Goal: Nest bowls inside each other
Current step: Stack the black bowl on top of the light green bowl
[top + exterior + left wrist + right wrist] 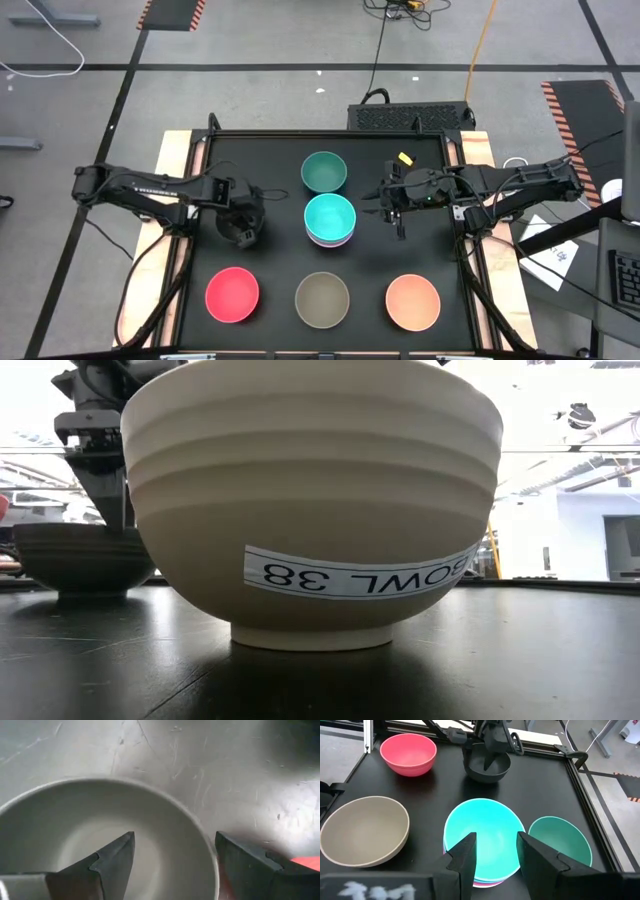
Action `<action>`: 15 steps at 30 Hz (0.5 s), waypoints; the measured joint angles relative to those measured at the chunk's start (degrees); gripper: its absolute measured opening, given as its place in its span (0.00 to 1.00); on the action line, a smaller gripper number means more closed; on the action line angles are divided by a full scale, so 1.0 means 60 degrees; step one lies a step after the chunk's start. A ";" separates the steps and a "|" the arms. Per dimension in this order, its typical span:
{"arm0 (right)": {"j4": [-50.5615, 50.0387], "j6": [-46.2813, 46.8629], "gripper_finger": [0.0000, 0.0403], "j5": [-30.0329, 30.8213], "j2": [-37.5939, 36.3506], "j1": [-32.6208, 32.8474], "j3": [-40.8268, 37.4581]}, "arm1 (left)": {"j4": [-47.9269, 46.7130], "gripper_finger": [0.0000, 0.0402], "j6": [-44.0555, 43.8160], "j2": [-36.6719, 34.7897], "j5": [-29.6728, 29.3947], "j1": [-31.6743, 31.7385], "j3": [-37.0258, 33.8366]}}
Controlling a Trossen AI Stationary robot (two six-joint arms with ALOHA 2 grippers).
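My left gripper (243, 228) (175, 836) is open over the black bowl (489, 770) (60, 820) at the table's left middle. One finger is inside the bowl and one outside its rim (212, 860), with no touch that I can see. My right gripper (400, 222) (496, 837) is open and hovers just right of a stack of bowls (330, 220), light blue on top with a magenta edge (485, 882) showing below. A teal bowl (324, 171) stands behind the stack. Red-pink (232, 294), olive-grey (322, 298) and peach-orange (413, 302) bowls stand along the near edge.
All bowls stand upright on the black table top (270, 170), which has a raised frame (452, 180) around it. The olive-grey bowl (315, 500) fills the low view and hides most of the table behind it. Bare table lies between the black bowl and the stack.
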 joint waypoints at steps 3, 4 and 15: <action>-0.0003 -0.0004 0.32 0.0000 0.0000 0.0000 0.0000 | 0.0420 0.70 0.0004 0.0223 -0.0005 0.0000 -0.0203; -0.0003 -0.0004 0.32 0.0000 0.0000 0.0000 0.0000 | 0.0557 0.70 0.0004 0.0281 -0.0005 0.0000 -0.0271; -0.0010 -0.0018 0.32 0.0000 0.0000 0.0000 0.0000 | 0.1113 0.47 -0.0037 0.0335 -0.0052 0.0066 -0.0559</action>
